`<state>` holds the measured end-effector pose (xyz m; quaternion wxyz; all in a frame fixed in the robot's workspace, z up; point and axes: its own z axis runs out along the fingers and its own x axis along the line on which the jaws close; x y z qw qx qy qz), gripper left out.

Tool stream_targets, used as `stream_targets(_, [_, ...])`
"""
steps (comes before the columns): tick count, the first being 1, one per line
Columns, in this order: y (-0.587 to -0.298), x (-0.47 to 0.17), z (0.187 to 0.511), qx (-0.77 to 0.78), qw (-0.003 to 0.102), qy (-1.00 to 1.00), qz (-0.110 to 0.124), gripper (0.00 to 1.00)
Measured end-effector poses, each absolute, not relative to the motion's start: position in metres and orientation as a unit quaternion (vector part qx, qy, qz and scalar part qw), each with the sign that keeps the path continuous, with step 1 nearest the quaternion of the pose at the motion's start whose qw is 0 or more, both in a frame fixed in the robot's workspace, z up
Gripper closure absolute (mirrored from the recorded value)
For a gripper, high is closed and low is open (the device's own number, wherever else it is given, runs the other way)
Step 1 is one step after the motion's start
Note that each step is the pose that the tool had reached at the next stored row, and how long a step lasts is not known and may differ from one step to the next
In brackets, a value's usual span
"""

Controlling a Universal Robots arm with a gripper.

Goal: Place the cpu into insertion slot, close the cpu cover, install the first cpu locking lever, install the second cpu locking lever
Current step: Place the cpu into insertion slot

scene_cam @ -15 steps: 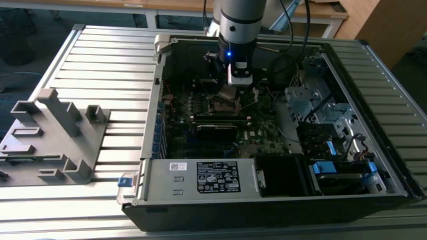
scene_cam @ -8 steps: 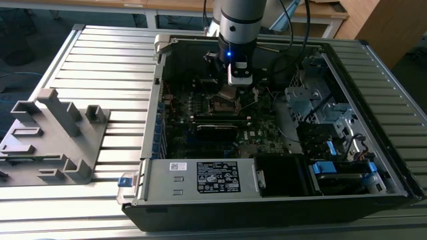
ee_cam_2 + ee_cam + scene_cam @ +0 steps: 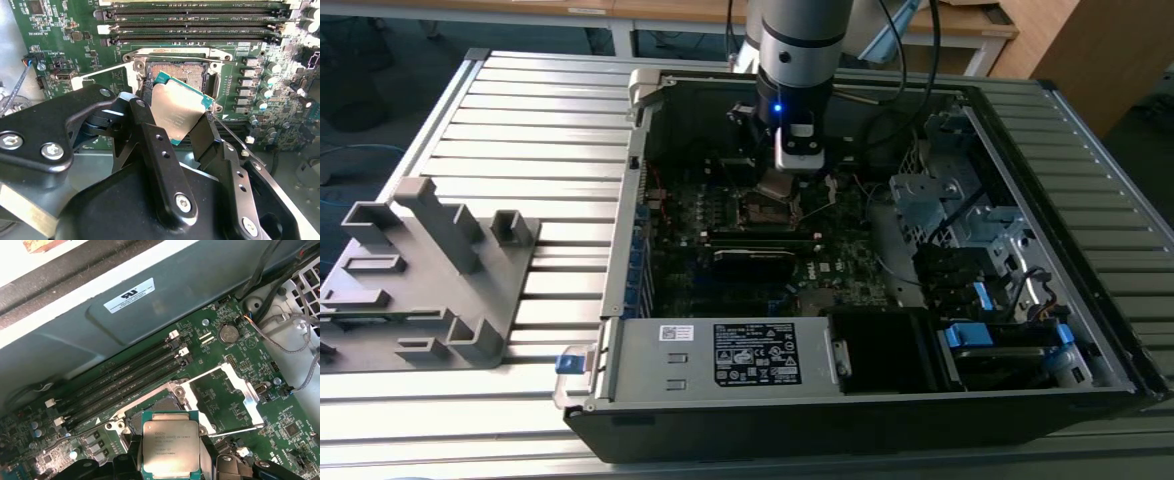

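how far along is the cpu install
Nothing finished yet. The hand holds the cpu above the insertion slot, whose contacts are bare. The cpu cover lies swung open, so seating, closing and both lever steps remain.

A slatted metal table [image 3: 520, 110] fronts wooden desks [image 3: 680, 8].

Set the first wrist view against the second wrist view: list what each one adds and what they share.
First wrist view adds: the round silver coin battery, the grey case wall bearing a white label, and the full windowed frame of the thin silvery cpu cover, swung open. Second wrist view adds: the silver screw heads on the black linkage of the gripper and the insertion slot's dark centre laid bare. Both show the gripper shut on the small square grey-metal cpu, above the green motherboard and long black memory slots.
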<state>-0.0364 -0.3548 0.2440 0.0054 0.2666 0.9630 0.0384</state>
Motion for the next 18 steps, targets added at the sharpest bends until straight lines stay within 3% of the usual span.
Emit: stream_targets(18, [-0.3548,-0.0364,0.2437,0.312,0.007,0.949,0.038,0.46])
